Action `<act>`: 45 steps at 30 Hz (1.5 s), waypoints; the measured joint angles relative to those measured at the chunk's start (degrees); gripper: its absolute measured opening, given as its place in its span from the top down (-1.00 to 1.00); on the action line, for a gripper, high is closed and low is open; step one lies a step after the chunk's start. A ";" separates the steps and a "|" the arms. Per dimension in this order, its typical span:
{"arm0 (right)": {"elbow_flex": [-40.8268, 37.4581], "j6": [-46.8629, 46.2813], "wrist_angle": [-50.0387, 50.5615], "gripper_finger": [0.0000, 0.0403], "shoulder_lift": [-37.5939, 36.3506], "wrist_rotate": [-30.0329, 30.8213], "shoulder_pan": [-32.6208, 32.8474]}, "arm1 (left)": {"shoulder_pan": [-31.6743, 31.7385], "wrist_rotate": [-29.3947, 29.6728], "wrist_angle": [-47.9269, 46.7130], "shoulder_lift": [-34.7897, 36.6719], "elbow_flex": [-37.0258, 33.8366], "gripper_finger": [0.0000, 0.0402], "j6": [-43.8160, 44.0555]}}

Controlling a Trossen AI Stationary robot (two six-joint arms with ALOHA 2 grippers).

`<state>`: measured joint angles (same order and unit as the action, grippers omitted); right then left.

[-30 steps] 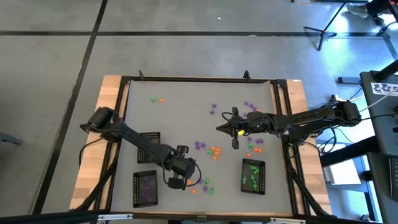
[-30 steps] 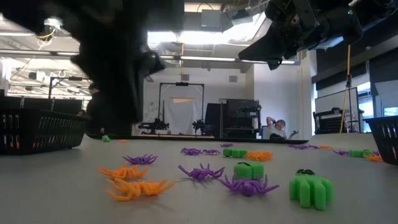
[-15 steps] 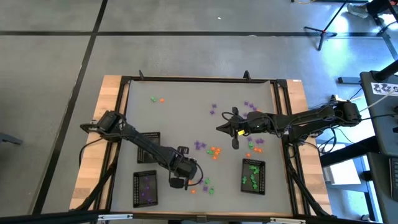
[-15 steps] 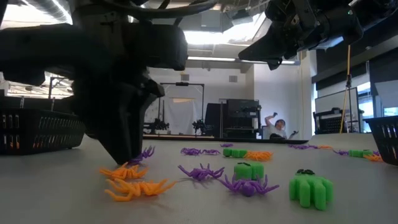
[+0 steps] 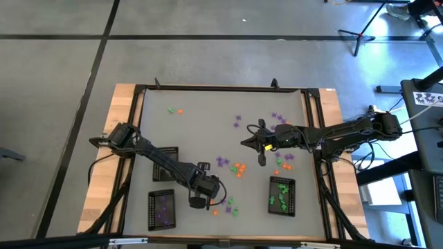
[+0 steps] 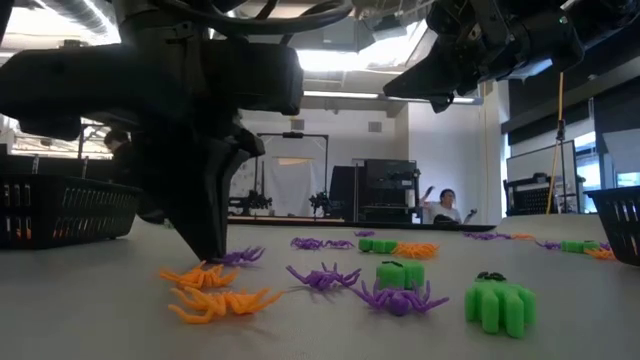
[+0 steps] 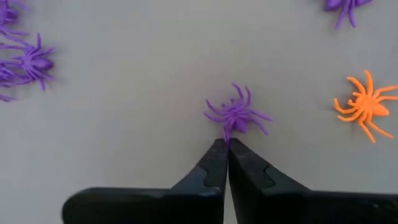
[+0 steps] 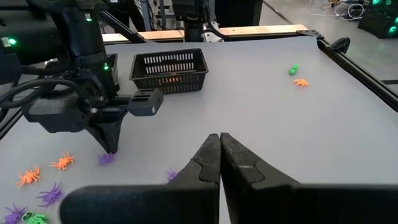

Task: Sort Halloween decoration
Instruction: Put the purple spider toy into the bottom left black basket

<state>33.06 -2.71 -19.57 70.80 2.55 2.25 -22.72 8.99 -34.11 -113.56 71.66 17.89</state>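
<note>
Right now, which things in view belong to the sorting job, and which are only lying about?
Job:
- left gripper, shut on a purple spider
- orange spider
- green trinkets
- mesh trays

Just there:
- right gripper, held raised
- tripod beside the table

We see two dark, slender jointed arms trailing black cables; each gripper [image 7: 225,146] ends in matte black tapering fingers [image 8: 239,163], and small green lights glow on the left arm.
</note>
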 joint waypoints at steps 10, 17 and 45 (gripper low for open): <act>0.00 0.01 -0.05 0.97 0.00 0.00 -0.01 | -1.29 4.03 -12.82 0.11 8.73 1.00 -0.16; 0.00 -0.05 -0.04 0.97 0.00 -0.15 0.01 | -4.74 1.69 -33.42 0.15 19.27 1.00 5.88; 0.00 -1.52 -0.95 0.97 0.00 -0.17 0.00 | -19.39 -14.68 -51.93 0.26 23.21 0.68 41.75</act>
<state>33.06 -4.23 -20.52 70.80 2.37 2.25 -42.11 -5.69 -86.04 -113.30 94.87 59.64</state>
